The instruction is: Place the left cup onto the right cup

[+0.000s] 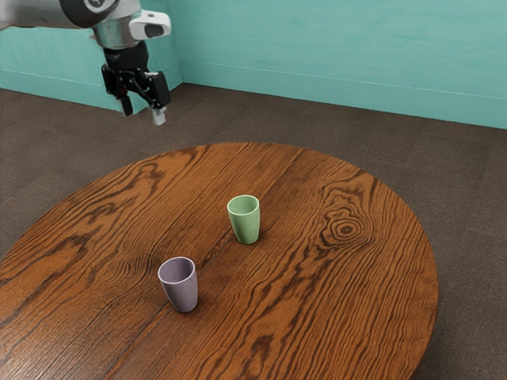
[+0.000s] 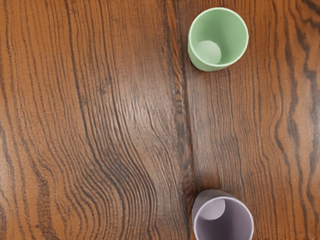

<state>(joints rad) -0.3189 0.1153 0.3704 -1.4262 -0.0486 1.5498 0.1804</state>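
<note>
Hand (image 1: 142, 112) high above the far edge of the bench (image 1: 341, 301) in the exterior view, pointing down, fingers spread apart, nothing between them. Well clear of both cups. Purple cup (image 1: 178, 285) upright toward the exterior view's left, nearer the camera; green cup (image 1: 244, 219) upright toward that view's right, farther back; near each other but not touching, bare bench between. Nothing of the task done, to judge by how things lie: no cup gripped, none lifted, none stacked. All left to do: come down on the left cup, probably the purple one going by the exterior view, pinch its wall, lift, carry across, set onto the other's open mouth. From the wrist camera, both seen from above, open and empty. Purple cup cut off there by the frame edge, only part of its rim and inside visible. Most of the arm (image 1: 95, 12) out of frame in the exterior view; bench's near side cropped too.
</note>
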